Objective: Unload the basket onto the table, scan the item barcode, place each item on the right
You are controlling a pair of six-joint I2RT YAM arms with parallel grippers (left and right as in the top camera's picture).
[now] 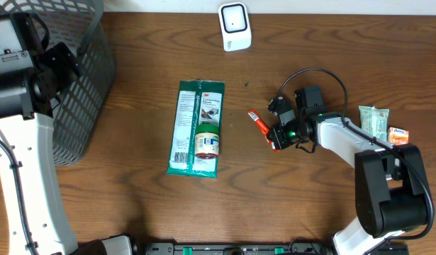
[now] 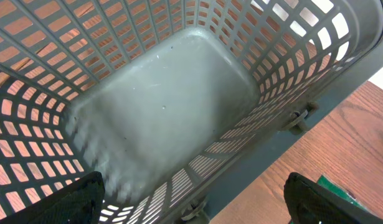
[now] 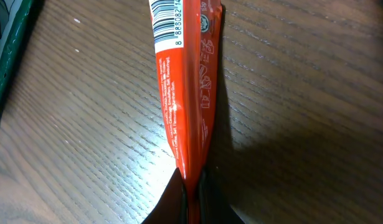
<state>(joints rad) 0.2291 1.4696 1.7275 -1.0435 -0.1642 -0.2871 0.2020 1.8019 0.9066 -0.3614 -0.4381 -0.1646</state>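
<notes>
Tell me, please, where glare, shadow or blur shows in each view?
Right wrist: the orange packet shows a glare streak and casts a shadow to its right; left wrist: the basket floor looks smeared at lower left; overhead: evenly lit, sharp.

Setting: a mock shop checkout on a robot test bench. Indicators:
- A white barcode scanner (image 1: 234, 26) stands at top centre of a wooden table (image 1: 132, 212).
- A grey mesh basket (image 1: 90, 78) sits at upper left.
- Retail packaged goods: a green package (image 1: 188, 120) at centre, and an orange sachet (image 1: 259, 122) printed with a barcode.
- A robot arm (image 1: 23, 170) occupies the left edge, a second arm (image 1: 388, 191) the lower right.
</notes>
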